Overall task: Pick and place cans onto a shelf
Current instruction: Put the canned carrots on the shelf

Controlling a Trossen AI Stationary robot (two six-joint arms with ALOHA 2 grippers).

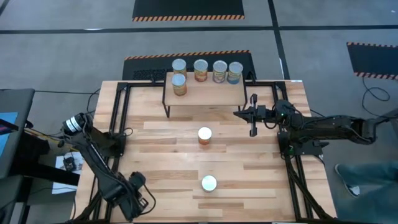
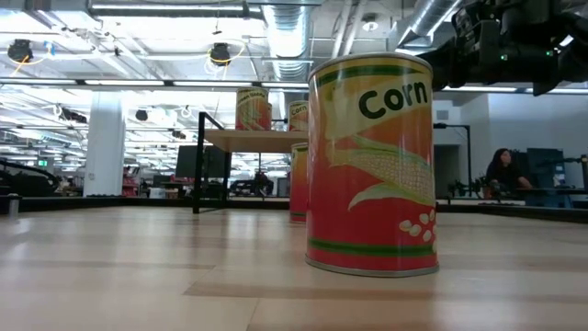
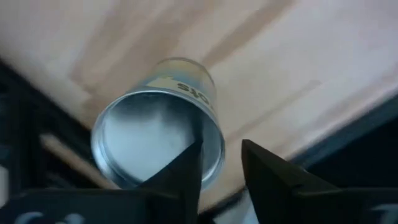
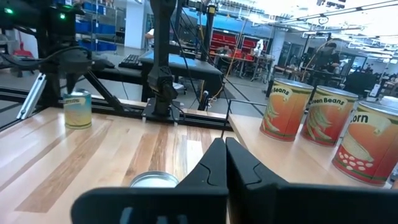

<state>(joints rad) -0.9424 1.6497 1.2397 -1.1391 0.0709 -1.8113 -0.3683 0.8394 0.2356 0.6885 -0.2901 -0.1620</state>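
Observation:
Five cans stand on the light-wood shelf (image 1: 205, 93) at the table's far middle: four in a back row (image 1: 219, 71) and one in front (image 1: 179, 84). Two cans stand upright on the table, one at the middle (image 1: 204, 135) and a Corn can nearer the front (image 1: 208, 183), which looms large in the low view (image 2: 372, 165). A bluish-yellow can (image 3: 155, 134) stands at the near left corner (image 4: 78, 109). My left gripper (image 3: 221, 158) hangs just above its top, fingers a little apart. My right gripper (image 1: 239, 113) is shut and empty by the shelf's right end, pointing left.
Black frame bars (image 1: 118, 112) run along the table's left and right sides beside the arm bases. A keyboard (image 1: 146, 73) lies behind the shelf. Bare wood lies between the two loose cans and the arms. People sit in the room beyond (image 2: 503, 170).

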